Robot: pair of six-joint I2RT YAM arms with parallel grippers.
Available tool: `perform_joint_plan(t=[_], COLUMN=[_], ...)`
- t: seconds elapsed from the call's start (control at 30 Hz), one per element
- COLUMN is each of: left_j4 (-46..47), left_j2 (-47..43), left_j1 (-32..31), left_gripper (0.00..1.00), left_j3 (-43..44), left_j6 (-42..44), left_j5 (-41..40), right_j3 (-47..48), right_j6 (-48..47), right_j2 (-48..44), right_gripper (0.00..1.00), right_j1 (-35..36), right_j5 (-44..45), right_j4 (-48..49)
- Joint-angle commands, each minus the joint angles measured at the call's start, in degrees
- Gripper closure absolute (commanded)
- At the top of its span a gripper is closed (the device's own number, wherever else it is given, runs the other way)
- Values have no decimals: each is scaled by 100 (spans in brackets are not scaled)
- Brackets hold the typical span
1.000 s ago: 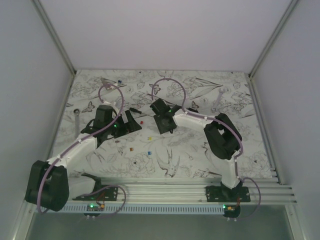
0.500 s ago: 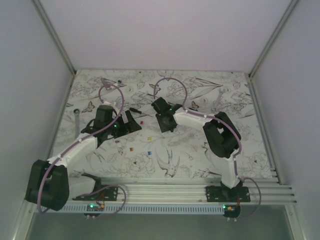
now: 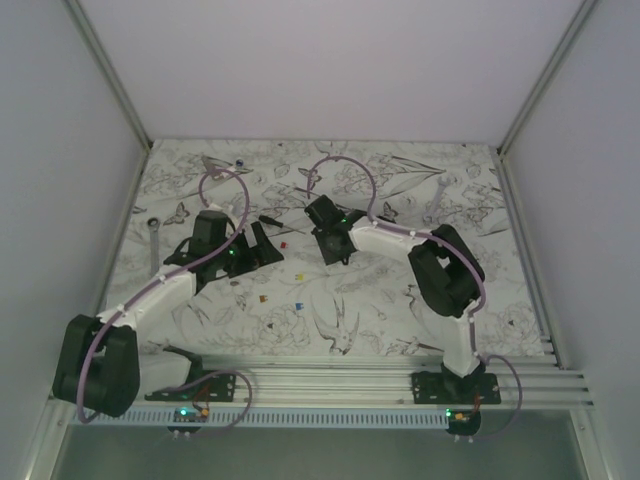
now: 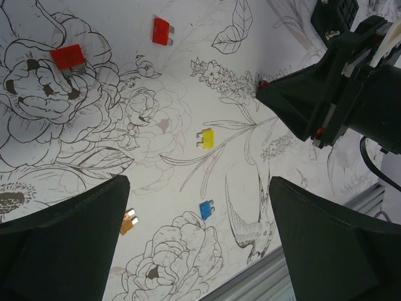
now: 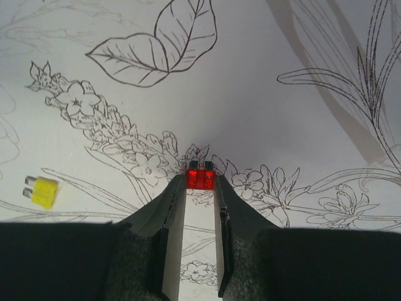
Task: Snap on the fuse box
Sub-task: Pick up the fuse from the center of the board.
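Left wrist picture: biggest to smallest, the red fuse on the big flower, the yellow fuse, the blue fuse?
Red fuse: largest.
Yellow fuse and blue fuse: smaller, too alike to rank.

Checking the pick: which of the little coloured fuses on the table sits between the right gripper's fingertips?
The small translucent red plastic fuse, right between the right gripper's black fingertips; the small yellow fuse lies well apart, outside them.

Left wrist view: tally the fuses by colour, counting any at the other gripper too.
Red fuses: 3, one of them between the right gripper fingertips
Yellow fuse: 1
Blue fuse: 1
Orange fuse: 1
Total: 6
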Motion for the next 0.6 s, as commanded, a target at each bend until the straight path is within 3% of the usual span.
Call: perform_joint_plan(t=[0.0,0.23,0.57], left_j4=[-59,6,24], left_j2=[74,306,1077], left_j1=[-17,-17,-17], left_gripper=[1,3,14], left_j3=[129,252,756], left_j6=[-6,-262,-638], left_j5=[200,492,1151], right_j3=[-257,-662,-1469], right_j6=[-339,-844,-1771], right_j2=[-394,-879,-1550], right_gripper=[81,82,82], right_j1=[0,20,20], right_j5=[-147,-515,-1646], right_j4=[311,797,1930])
